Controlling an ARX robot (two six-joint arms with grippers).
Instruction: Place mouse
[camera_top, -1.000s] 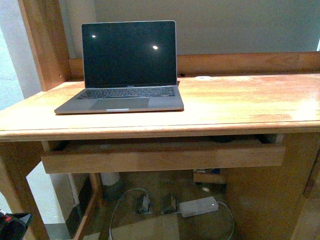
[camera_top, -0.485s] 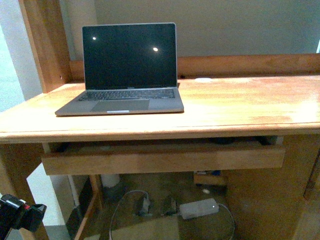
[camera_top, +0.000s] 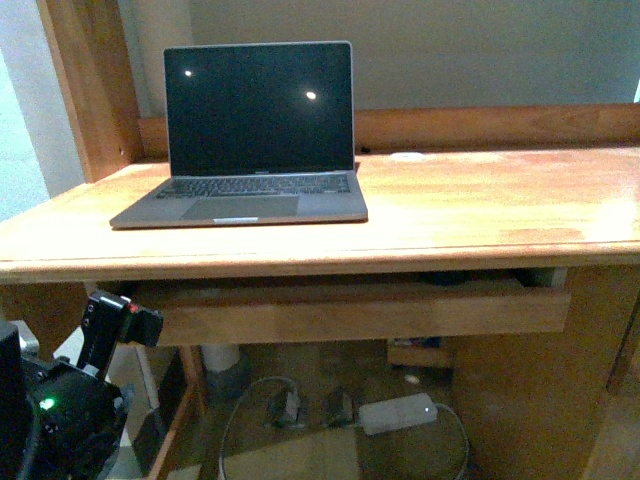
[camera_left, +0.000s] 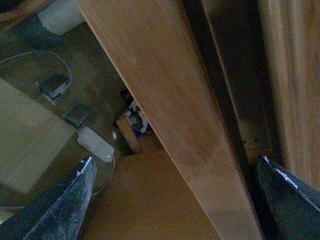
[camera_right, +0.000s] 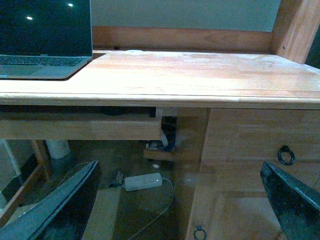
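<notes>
left gripper (camera_top: 122, 322) has risen from the bottom corner to the left end of the pull-out tray (camera_top: 330, 312), fingers spread with the front board between them. right gripper (camera_right: 178, 166) spread, empty. mouse (camera_right: 122, 110) is likely the dark shape half hidden on the tray. step in hand: reaching the tray. next: grip the board, pull outward.

Home study: wooden desk (camera_top: 480, 210) bearing open laptop (camera_top: 250, 130); pull-out tray (camera_left: 170, 115) between the jaws of the left gripper (camera_left: 175, 159); power adapter (camera_left: 95, 145) and cables (camera_top: 240, 400) on floor (camera_top: 330, 375) beyond them.
</notes>
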